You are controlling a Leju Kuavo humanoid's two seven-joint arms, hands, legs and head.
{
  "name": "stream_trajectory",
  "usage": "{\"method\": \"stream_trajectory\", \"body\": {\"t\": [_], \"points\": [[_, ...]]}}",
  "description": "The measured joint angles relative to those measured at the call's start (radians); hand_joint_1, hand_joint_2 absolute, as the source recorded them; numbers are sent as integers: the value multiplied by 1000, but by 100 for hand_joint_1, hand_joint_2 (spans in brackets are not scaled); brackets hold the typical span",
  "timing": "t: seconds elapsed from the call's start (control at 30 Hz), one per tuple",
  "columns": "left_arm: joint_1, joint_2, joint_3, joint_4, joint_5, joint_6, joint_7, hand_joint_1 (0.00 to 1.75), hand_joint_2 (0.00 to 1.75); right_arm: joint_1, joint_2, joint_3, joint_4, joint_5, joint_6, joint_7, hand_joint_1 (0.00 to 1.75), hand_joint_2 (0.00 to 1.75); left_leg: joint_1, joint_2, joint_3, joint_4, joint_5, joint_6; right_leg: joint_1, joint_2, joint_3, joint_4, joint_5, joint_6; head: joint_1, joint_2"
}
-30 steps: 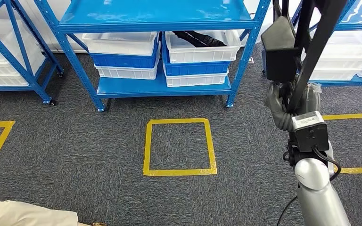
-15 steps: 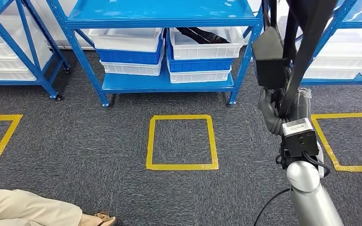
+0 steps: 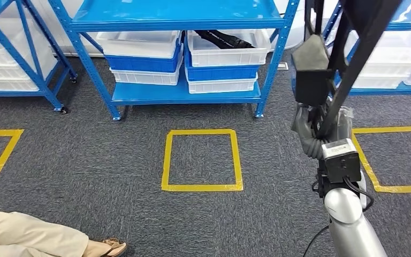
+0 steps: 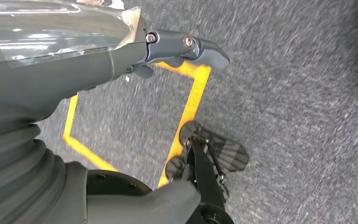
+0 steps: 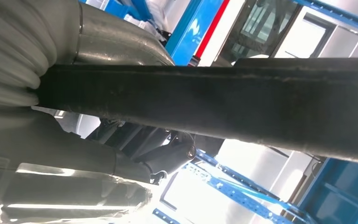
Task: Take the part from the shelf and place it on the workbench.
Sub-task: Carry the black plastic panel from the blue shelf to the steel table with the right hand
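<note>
right hand (image 3: 316,126): up in front of me, wrapped around a long black part (image 3: 361,51); the part runs up past the top of the head view.
grip check: right wrist view has the black bar across the frame with my fingers (image 5: 168,156) curled under it. Reads as a firm hold.
left hand (image 4: 121,51): hangs at my side over the carpet; thumb sticks out, nothing in it that I can see. Whether the other fingers are spread or curled, can't tell.
part location: in my right hand, off the shelf, above the carpet.
shelf (image 3: 176,16): blue rack ahead, white and blue bins (image 3: 222,56) on the lower level, one with something dark inside.
floor: grey carpet, yellow tape square (image 3: 202,160) in front of me, another to my right.
person: a leg in beige trousers (image 3: 32,241) and a sandal at the lower left of the head view.
progress: pick looks done. Left: find the desk, carry the part over, set it down. No desk spotted yet, so placement hasn't started.
</note>
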Motion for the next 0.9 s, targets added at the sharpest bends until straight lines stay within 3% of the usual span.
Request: {"method": "stream_trajectory", "body": {"t": [0.13,0.17,0.23,0.3,0.33,0.37,0.43,0.47,0.5,0.57,0.63,0.7,0.77,0.8,0.83,0.87,0.9], "points": [[4,-3,0,1,-2,-4,9,0,175,8,-2,-5,-5,2,-6,0,175,175,2,5,9,-35,13,2,1,-3,-16,16,-9,11,-3,0],[4,-3,0,1,-3,-5,9,0,175,9,-3,-8,-6,3,-8,-1,175,175,6,8,11,-44,19,2,1,-3,-34,51,-29,11,-2,0],[4,-4,0,1,-4,-7,10,0,175,12,-5,-11,-6,4,-10,-1,175,175,9,10,8,-49,25,2,-5,-4,-89,172,-85,9,2,0],[4,-4,0,1,-4,-7,17,0,175,21,-6,-11,-6,5,-11,-2,175,175,10,11,4,-48,27,-1,-13,-4,-130,273,-117,19,3,0],[4,-4,0,1,-4,-4,25,0,175,25,-6,-11,-6,4,-12,-2,175,175,11,12,3,-47,28,-2,-19,-5,-126,272,-110,30,3,0],[5,-4,0,1,-3,-2,36,0,175,29,-7,-11,-6,3,-12,-4,175,175,13,12,3,-46,28,-4,-24,-5,-101,229,-89,44,3,0],[6,2,1,1,0,-5,61,0,175,35,-9,-13,-6,-5,-12,-11,175,175,15,11,1,-38,26,-13,-36,-8,-25,84,-37,66,4,0],[6,8,2,1,3,-13,72,0,175,39,-10,-14,-6,-9,-12,-14,175,175,14,10,-2,-33,25,-19,-37,-7,1,30,-21,66,4,0],[7,17,4,0,7,-22,82,0,175,43,-10,-15,-6,-15,-11,-17,175,175,13,9,-5,-30,26,-26,-36,-6,13,2,-13,59,4,0],[10,32,11,-1,14,-38,97,0,175,50,-10,-16,-6,-29,-5,-19,175,175,13,11,-10,-28,31,-38,-32,0,11,-4,-8,38,4,0],[12,43,18,-1,17,-44,104,0,175,52,-9,-16,-6,-42,3,-20,175,175,18,13,-17,-18,20,-48,-36,6,7,-4,-1,22,3,0],[12,53,23,-2,18,-45,105,0,175,55,-7,-16,-6,-52,8,-20,175,175,21,12,-47,55,-36,-57,-39,12,3,-6,6,7,2,0],[13,59,25,-3,17,-45,105,0,175,68,-3,-16,-6,-58,9,-19,175,175,21,10,-101,192,-109,-63,-34,19,-4,-5,11,-2,2,0],[13,61,25,-3,16,-43,105,0,175,78,-2,-16,-7,-59,8,-19,175,175,21,9,-122,244,-129,-63,-31,25,-7,-5,12,-5,2,0],[14,62,25,-3,16,-41,104,0,175,90,0,-16,-9,-59,7,-20,175,175,21,8,-125,262,-129,-60,-28,32,-8,-5,14,-7,2,0],[15,63,25,-3,14,-39,103,0,175,102,1,-16,-12,-58,5,-20,175,175,20,4,-108,239,-110,-56,-26,40,-9,-5,15,-8,2,0],[16,63,25,-3,13,-35,103,0,175,114,2,-17,-17,-57,4,-22,175,175,20,-4,-74,181,-77,-49,-23,50,-9,-5,15,-8,2,0]]}}
